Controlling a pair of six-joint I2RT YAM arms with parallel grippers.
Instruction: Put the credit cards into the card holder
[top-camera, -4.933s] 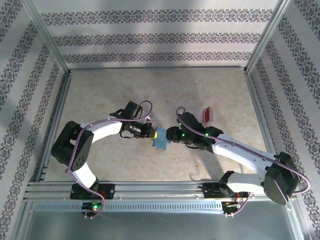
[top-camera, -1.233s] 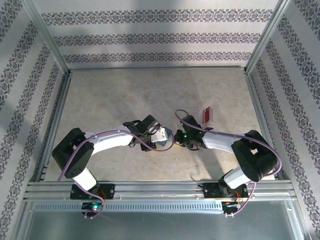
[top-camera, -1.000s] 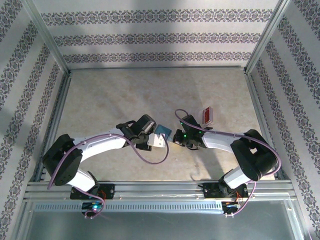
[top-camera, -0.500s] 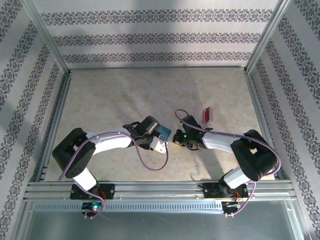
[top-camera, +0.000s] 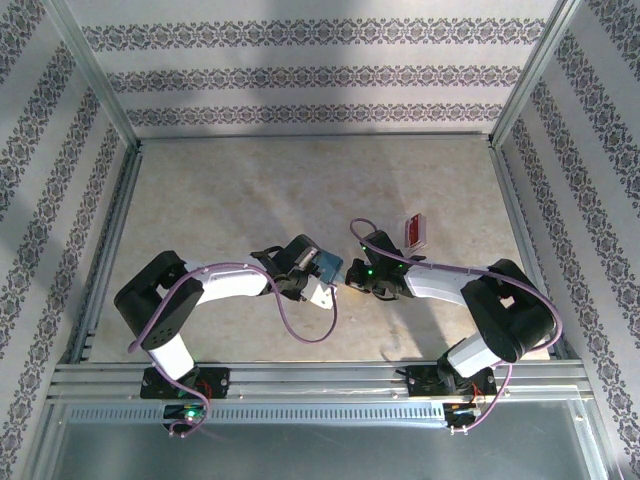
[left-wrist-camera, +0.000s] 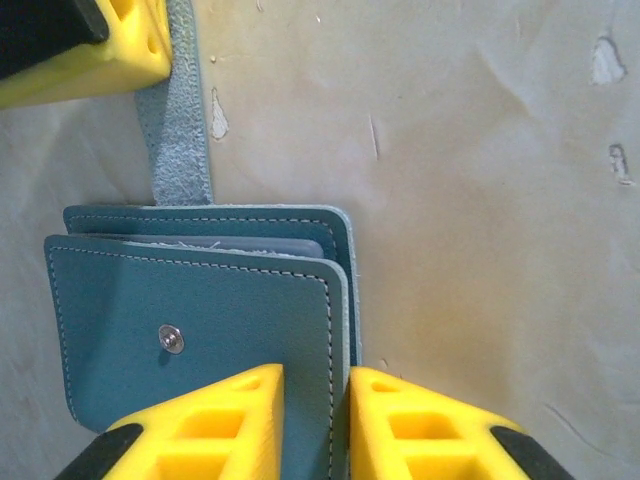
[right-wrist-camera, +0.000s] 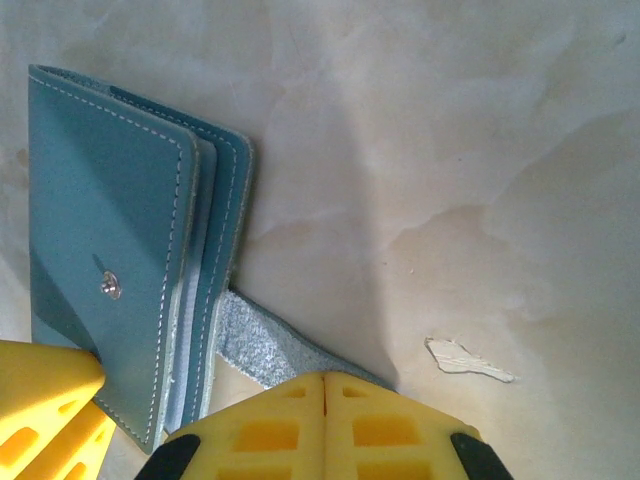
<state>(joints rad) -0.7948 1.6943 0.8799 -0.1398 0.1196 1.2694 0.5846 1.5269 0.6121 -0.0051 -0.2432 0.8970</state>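
The teal card holder (top-camera: 330, 265) sits mid-table between my two grippers. In the left wrist view its snap-button flap (left-wrist-camera: 200, 310) faces me. My left gripper (left-wrist-camera: 315, 372) has its jaws drawn narrow with the flap's right edge between them. My right gripper (right-wrist-camera: 325, 378) is shut on the holder's grey suede strap (right-wrist-camera: 265, 345). The holder (right-wrist-camera: 100, 200) fans open slightly, showing pale inner pockets. One red credit card (top-camera: 416, 230) lies on the table behind the right arm. In the top view the left gripper (top-camera: 320, 274) and right gripper (top-camera: 348, 272) nearly meet.
The beige tabletop (top-camera: 300, 180) is walled by patterned panels and metal rails. Small chips mark the surface (right-wrist-camera: 468, 360). A purple cable loops below the left wrist (top-camera: 310, 325). The right gripper's yellow finger (left-wrist-camera: 90, 40) shows at the top left of the left wrist view.
The left gripper has come down around the card holder's flap edge, and the left arm has shifted its elbow. The right arm has come down and shut its gripper, now pinching the strap.
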